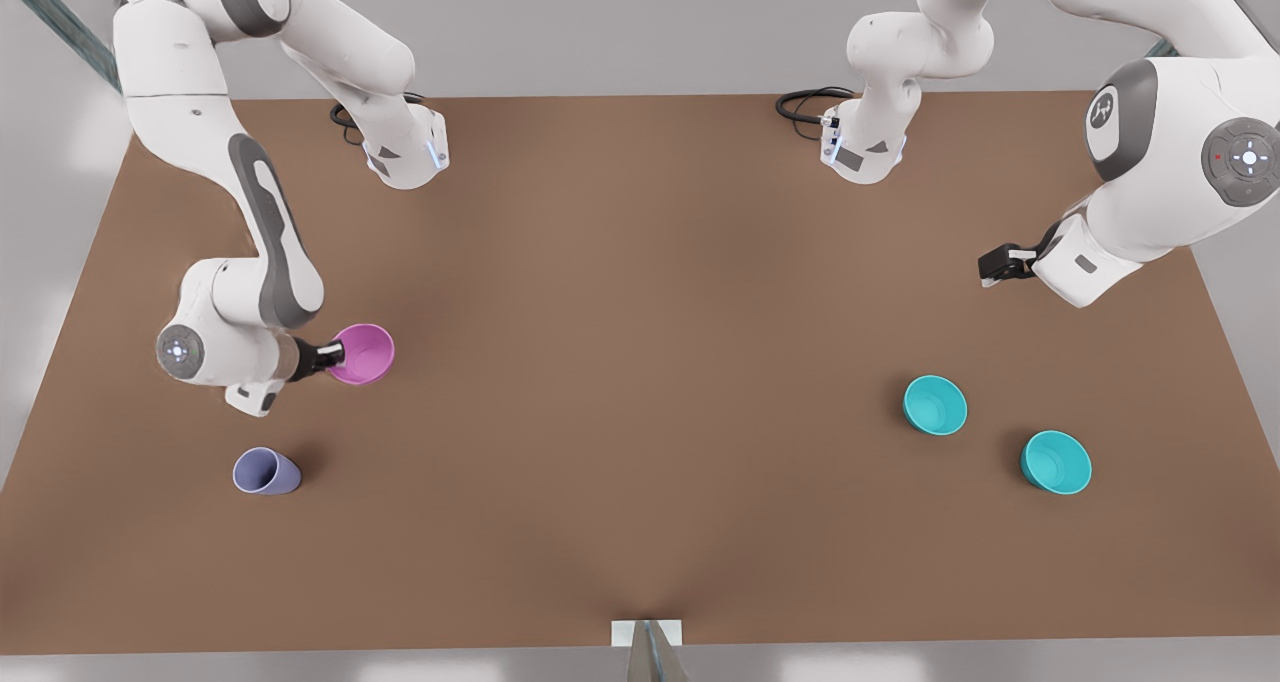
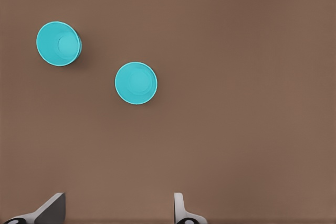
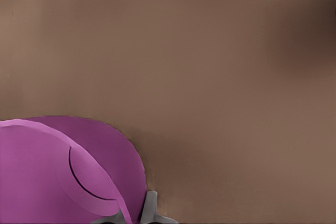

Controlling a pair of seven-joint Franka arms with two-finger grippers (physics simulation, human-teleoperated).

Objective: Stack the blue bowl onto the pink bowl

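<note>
The pink bowl (image 1: 366, 352) is on the front view's left, with my right gripper (image 1: 333, 356) shut on its rim. In the right wrist view the pink bowl (image 3: 58, 171) sits close in, its wall pinched at my right gripper (image 3: 131, 216). The blue bowl (image 1: 935, 405) stands upright on the table on the front view's right. My left gripper (image 1: 1000, 264) hovers open behind it, holding nothing. The left wrist view shows the blue bowl (image 2: 136, 83) ahead of my left gripper (image 2: 118, 214), well apart from it.
A slightly wider teal bowl (image 1: 1056, 461) (image 2: 59, 43) sits beside the blue one, nearer the front view's right edge. A lavender cup (image 1: 266, 472) stands upright in front of the pink bowl. The brown table (image 1: 640, 362) is bare across its middle.
</note>
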